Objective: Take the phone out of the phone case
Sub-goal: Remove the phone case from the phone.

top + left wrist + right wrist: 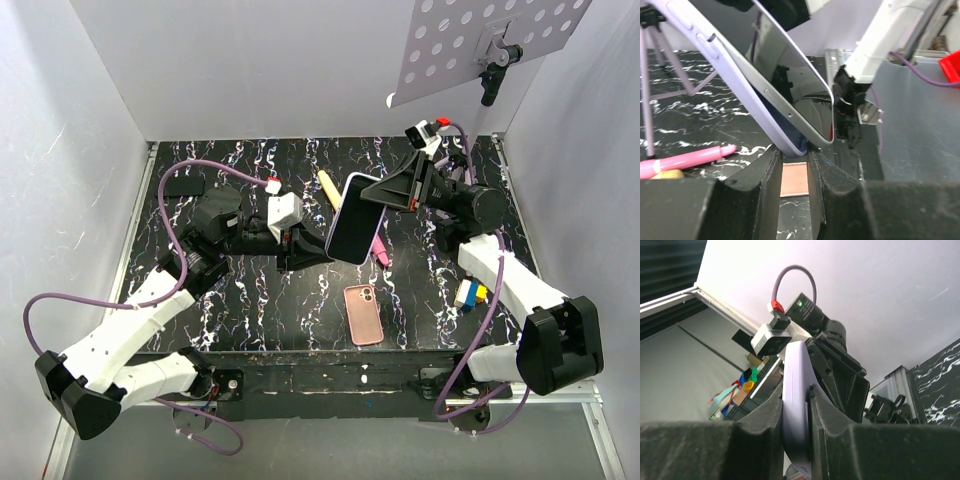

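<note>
**A:** Where is the phone?

**B:** I have the phone (352,222) in the air at the centre of the overhead frame. It is tilted, with its dark screen towards that camera. It is still in a lavender case.

**A:** And the jaws?

**B:** Both sets are clamped on it. My left jaws pinch its lower end; in the left wrist view that lavender corner (790,142) sits wedged between the two black fingers (762,195). My right jaws grip the upper end from the right, and the right wrist view shows the pale edge (795,410) squeezed between them.

**A:** Any other phone case?

**B:** Another phone case (363,313) lies flat on the tabletop (250,300), lower centre of the overhead frame, below the phone and apart from it. Its camera cutout is at the upper right corner.

**A:** Anything nearby?

**B:** A pink marker (380,252) lies just under the phone's right side. A yellow stick (327,187) is up and to the left of the phone.
</note>
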Robot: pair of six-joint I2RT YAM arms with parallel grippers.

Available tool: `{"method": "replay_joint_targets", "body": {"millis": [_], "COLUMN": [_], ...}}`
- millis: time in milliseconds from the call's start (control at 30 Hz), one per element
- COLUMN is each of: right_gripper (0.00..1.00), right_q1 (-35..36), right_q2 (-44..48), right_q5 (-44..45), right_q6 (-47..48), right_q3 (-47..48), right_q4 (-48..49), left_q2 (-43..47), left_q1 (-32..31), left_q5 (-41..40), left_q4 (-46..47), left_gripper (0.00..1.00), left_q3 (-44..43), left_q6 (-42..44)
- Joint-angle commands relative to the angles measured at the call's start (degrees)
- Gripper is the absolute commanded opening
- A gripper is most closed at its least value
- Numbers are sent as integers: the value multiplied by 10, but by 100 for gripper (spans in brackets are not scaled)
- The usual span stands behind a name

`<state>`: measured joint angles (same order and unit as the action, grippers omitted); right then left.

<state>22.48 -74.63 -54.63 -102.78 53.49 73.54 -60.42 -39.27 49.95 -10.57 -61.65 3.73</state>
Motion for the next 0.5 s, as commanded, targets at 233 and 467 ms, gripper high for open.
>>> {"method": "replay_joint_targets", "body": {"millis": [233, 467], "right_gripper": [1, 1], "right_q1": [31, 34], "right_q2": [20, -4], "right_q5": [60, 61], "right_q6": [-329, -299], "right_q3": [52, 29], "right_q4": [140, 166], "left_q2": [-54, -5], "left_q1": [18, 17], "left_q5": [-282, -216], "left_q4": [23, 187], "left_gripper": [0, 22], "left_q3": [26, 131], "left_q6": [-130, -346]}}
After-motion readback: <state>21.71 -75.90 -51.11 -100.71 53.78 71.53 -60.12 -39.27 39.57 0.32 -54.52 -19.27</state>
